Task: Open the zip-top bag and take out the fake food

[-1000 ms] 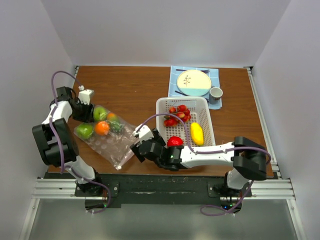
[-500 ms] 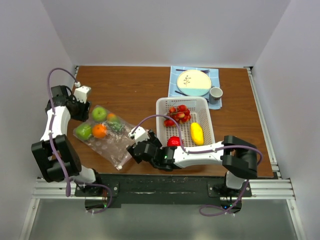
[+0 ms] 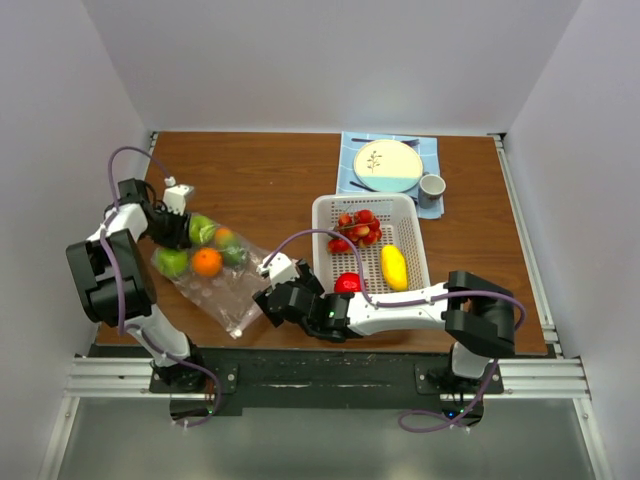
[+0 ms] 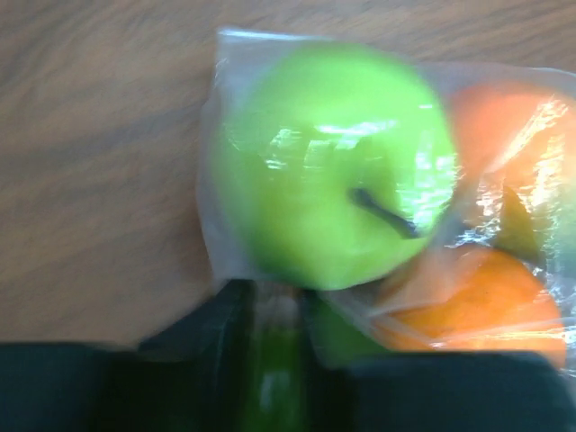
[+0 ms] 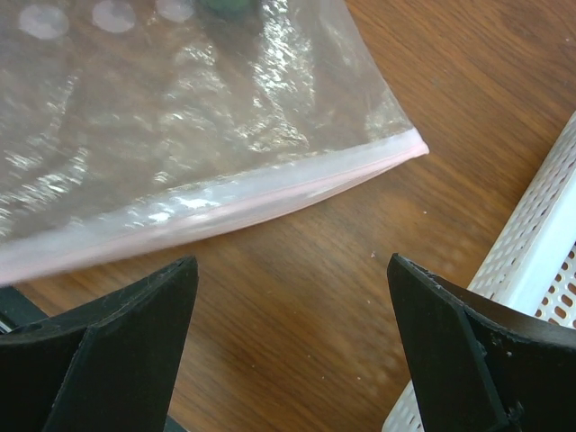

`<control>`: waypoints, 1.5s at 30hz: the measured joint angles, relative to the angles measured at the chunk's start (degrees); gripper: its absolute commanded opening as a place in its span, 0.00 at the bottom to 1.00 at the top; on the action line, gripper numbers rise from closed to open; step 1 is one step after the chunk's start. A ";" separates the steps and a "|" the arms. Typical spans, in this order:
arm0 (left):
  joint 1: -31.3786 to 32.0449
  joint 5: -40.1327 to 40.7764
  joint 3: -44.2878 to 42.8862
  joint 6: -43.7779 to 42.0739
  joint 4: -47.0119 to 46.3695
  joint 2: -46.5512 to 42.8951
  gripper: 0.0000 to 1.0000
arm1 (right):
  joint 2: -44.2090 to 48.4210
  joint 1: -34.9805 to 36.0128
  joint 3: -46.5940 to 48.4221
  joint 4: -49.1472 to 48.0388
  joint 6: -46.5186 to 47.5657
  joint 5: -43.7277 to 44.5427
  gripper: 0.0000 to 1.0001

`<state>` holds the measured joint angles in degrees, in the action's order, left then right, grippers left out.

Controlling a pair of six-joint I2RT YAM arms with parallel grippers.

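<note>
Zip-top bag (image 3: 215,285) at table's (image 3: 280,190) 8 o'clock, unopened. L gripper (image 3: 185,230) has dropped back onto its 11 o'clock end by green apple (image 4: 333,166); can't tell if gripping. R gripper (image 3: 263,298) jaws apart near zip edge (image 5: 225,202); prob. anchoring before opening.

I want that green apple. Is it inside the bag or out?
Inside. Clear plastic of the zip-top bag wraps over the green apple in the left wrist view.

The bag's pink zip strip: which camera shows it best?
The right wrist view: the zip strip crosses the frame close up. From above it is a faint edge of the bag; the left wrist shows only the green fruit end.
</note>
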<state>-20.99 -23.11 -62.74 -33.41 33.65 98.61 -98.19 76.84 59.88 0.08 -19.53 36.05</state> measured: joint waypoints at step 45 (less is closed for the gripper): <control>12.76 22.18 5.11 2.82 0.39 -11.85 0.16 | 5.14 0.02 -7.50 0.66 -2.38 0.42 0.78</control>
<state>-8.23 -0.93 -57.63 -30.59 34.04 86.76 -93.06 76.86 52.38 0.73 -21.91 36.47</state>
